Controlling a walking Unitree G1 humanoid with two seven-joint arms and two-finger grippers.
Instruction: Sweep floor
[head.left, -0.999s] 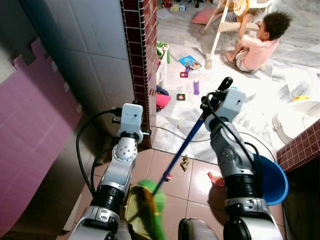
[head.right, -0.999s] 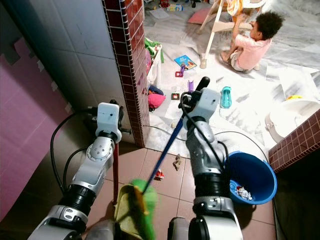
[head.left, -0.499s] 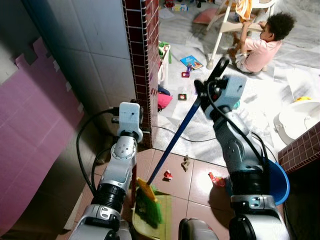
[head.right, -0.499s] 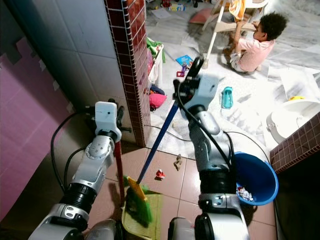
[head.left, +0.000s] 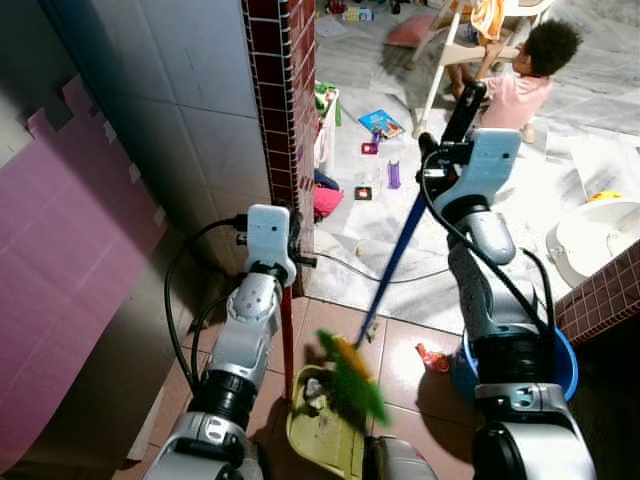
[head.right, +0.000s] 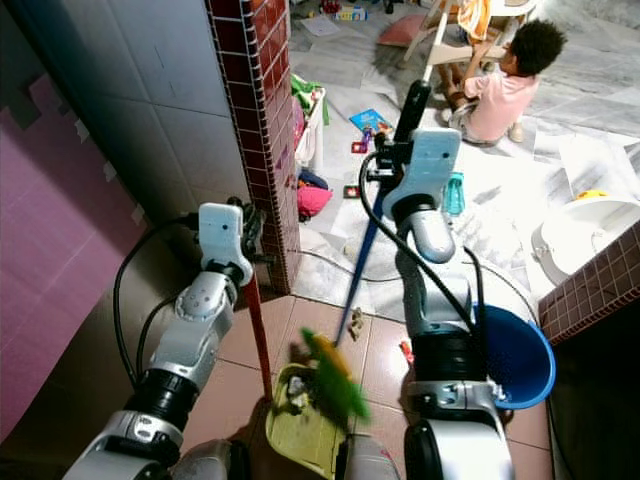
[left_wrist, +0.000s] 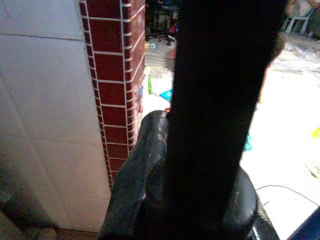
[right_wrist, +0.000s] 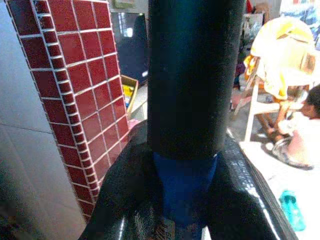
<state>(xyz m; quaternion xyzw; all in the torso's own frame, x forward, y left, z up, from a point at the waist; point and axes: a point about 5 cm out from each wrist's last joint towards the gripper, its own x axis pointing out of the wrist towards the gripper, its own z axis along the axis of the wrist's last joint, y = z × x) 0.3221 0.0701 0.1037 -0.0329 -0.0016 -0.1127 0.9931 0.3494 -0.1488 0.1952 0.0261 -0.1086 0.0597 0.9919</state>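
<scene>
Broom (head.left: 392, 262): we see its blue handle slanting from our right gripper (head.left: 447, 140) down to the green bristles (head.left: 352, 374), which blur over the dustpan's right edge.
Dustpan (head.left: 325, 432): yellow, on the brown tiled floor (head.left: 330, 325) between our arms, with grey debris inside; its red handle (head.left: 287, 345) rises to our left gripper (head.right: 243, 232).
Right gripper: the right wrist view shows what the eye views cannot, both black fingers (right_wrist: 125, 190) pressed around the blue shaft, below the black grip.
Left gripper: the left wrist view is mostly a dark shaft with a finger (left_wrist: 132, 175) against it, so we read it as clamped on the dustpan handle.
Litter: a small red scrap (head.left: 432, 357) lies on the tiles beside the blue bucket (head.right: 518, 355).
Surroundings: a red-tiled pillar (head.left: 287, 120) stands just beyond our left arm; past it, a person (head.left: 520, 85) sits on the pale floor among toys, near a high chair (head.left: 462, 40).
</scene>
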